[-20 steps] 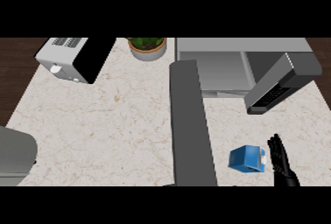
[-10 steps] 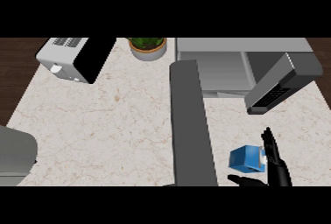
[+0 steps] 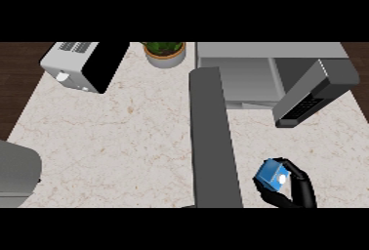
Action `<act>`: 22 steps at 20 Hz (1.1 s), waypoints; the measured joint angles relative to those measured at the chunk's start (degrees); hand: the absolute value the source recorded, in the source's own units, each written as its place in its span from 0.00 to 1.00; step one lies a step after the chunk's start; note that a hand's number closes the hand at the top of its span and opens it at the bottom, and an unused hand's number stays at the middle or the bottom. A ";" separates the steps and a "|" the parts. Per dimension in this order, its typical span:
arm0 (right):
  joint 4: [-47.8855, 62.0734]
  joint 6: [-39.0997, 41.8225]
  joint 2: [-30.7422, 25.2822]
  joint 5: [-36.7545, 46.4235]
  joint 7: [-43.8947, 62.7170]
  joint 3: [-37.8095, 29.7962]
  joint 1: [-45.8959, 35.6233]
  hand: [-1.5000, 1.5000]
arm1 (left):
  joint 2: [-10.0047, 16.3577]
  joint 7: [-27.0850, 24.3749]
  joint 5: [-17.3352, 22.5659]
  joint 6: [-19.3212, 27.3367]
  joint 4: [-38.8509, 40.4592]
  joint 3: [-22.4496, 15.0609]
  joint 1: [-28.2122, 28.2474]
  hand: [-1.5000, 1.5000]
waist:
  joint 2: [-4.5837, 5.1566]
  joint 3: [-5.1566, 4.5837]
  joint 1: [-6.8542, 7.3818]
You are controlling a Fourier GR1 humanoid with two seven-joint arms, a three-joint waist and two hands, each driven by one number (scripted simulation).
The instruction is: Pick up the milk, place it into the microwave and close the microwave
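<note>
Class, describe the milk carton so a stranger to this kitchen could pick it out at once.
Find the open microwave at the far right of the counter, then come toward the near edge, right of the long grey bar. There the black right hand curls round a small milk carton: the only blue thing in view.

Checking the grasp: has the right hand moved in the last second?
Yes. The right hand has shifted left, towards the long grey bar, and now curls round the blue milk carton.
</note>
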 measured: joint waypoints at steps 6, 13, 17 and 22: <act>-1.47 1.52 0.83 -0.17 -1.11 1.02 -0.66 1.00 | -0.05 1.87 -0.41 0.81 -0.84 0.11 -1.70 0.00 | 0.00 -0.01 -0.11; 12.10 7.56 -4.07 -2.04 -3.52 -3.14 -13.24 1.00 | -0.51 1.20 -0.23 -0.55 -0.07 0.62 -1.99 0.00 | 0.23 0.11 0.53; 13.52 11.54 -4.26 -2.91 -3.24 -2.83 -15.86 1.00 | -0.41 1.87 1.49 -0.96 -0.54 1.18 -1.16 0.00 | 0.14 0.09 0.40; 6.91 12.42 -2.67 -2.71 -1.07 -0.67 -14.69 1.00 | -0.83 1.02 0.37 -1.80 0.90 2.06 -1.59 0.00 | 0.04 0.06 -0.03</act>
